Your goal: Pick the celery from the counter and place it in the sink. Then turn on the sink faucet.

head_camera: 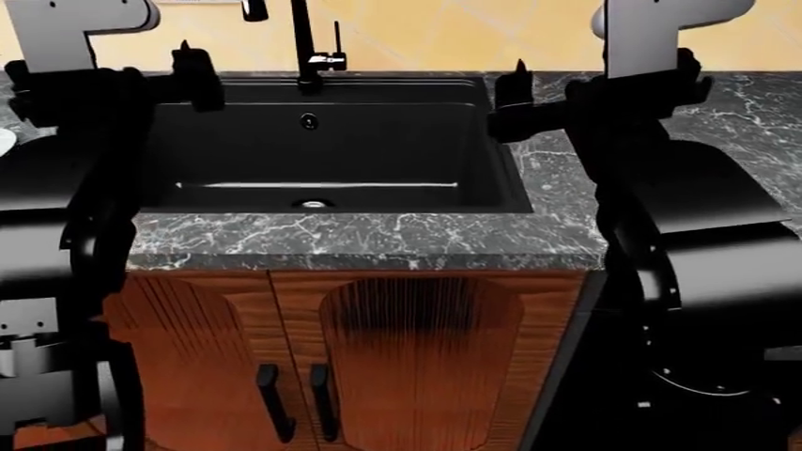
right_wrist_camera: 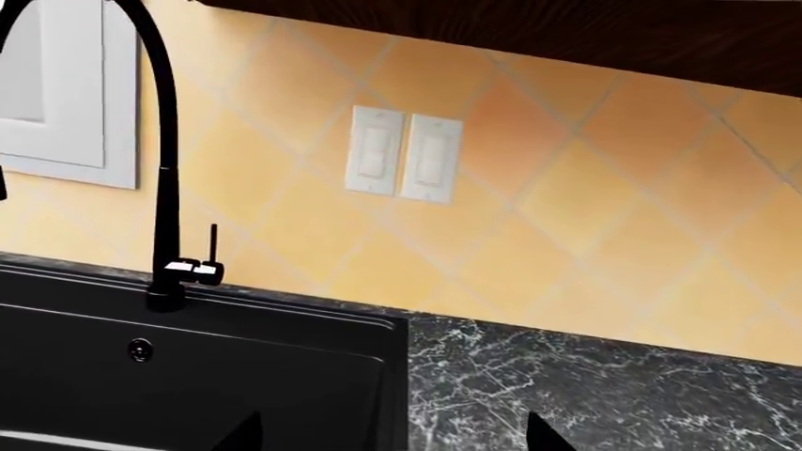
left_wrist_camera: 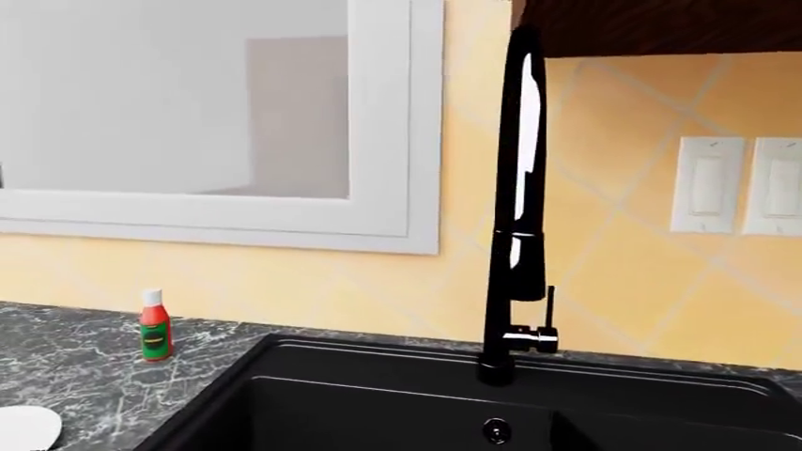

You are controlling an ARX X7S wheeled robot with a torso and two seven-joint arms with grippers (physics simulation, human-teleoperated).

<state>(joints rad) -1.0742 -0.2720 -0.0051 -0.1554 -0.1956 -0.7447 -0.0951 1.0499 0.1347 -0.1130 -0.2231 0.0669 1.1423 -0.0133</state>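
The sink faucet [head_camera: 304,47] is cut off by the head view's top edge. The left arm hides part of the counter [head_camera: 376,240]. Only the plate's [left_wrist_camera: 25,429] rim shows.

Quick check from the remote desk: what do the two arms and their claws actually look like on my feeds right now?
Both arms are bulky and glossy black, with pale grey housings at the top of the head view. The left claw and the right claw end in short, pointed black tips. No cables or markings are visible on them.
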